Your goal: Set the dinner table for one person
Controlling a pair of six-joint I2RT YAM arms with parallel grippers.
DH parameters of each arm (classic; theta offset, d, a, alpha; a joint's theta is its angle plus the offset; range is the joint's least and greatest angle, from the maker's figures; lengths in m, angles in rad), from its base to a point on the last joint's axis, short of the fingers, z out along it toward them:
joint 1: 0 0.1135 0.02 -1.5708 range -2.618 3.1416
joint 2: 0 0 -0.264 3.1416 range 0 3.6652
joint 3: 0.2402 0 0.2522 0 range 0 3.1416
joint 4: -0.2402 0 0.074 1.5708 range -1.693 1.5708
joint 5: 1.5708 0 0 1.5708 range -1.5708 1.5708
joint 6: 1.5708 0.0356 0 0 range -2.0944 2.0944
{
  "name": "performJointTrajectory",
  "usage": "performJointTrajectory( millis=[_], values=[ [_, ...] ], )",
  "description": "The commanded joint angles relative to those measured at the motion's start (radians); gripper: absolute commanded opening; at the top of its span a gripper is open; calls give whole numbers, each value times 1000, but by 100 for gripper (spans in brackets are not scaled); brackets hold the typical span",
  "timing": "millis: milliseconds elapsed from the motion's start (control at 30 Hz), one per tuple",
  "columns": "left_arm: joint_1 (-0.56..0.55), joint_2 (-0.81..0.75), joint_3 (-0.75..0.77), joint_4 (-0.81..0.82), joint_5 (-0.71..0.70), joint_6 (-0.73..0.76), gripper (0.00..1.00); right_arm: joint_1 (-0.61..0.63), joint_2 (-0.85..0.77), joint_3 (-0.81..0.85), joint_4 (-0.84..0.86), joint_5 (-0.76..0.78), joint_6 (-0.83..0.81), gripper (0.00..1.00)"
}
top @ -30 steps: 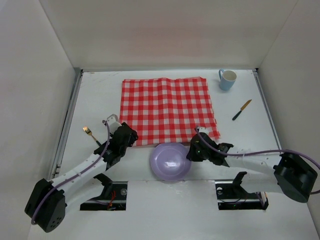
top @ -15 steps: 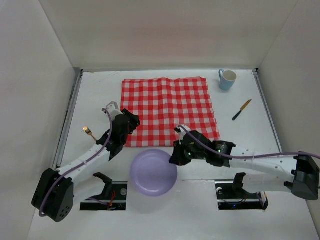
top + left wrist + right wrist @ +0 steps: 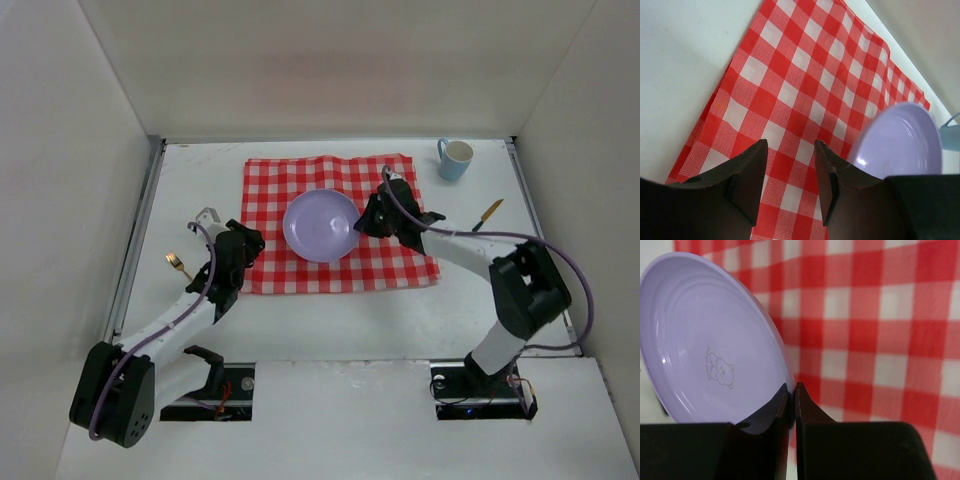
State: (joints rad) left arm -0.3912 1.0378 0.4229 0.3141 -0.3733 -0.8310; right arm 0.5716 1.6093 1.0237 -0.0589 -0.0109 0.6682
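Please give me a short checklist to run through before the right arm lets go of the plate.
1. Right gripper closed on the rim of the plate: ok.
2. Plate over the checked cloth, near its middle: ok.
3. Plate resting flat on the cloth: cannot tell; the right wrist view shows it tilted.
4. Left gripper open, holding nothing, apart from the plate: ok.
5. Fork, knife and mug off the cloth, away from the plate: ok.

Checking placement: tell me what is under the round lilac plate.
Red-and-white checked cloth shows around the lilac plate, which the right gripper pinches. The patch directly beneath is hidden.
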Motion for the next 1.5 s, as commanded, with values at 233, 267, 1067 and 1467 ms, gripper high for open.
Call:
performJointTrajectory(
  millis=[233, 267, 1067, 1467],
  values=[
    [-19, 102, -29, 169, -3, 9, 41, -109, 233, 213, 91, -3, -5, 9],
    [-21, 117, -26, 178, -3, 9, 41, -111, 245, 217, 88, -1, -5, 9],
    [-11, 182, -4, 220, -1, 6, 43, -98, 158, 142, -5, 77, -22, 59],
    [-77, 148, -1, 237, -35, 105, 11, -397, 49, 346, -76, 297, -91, 6]
  ],
)
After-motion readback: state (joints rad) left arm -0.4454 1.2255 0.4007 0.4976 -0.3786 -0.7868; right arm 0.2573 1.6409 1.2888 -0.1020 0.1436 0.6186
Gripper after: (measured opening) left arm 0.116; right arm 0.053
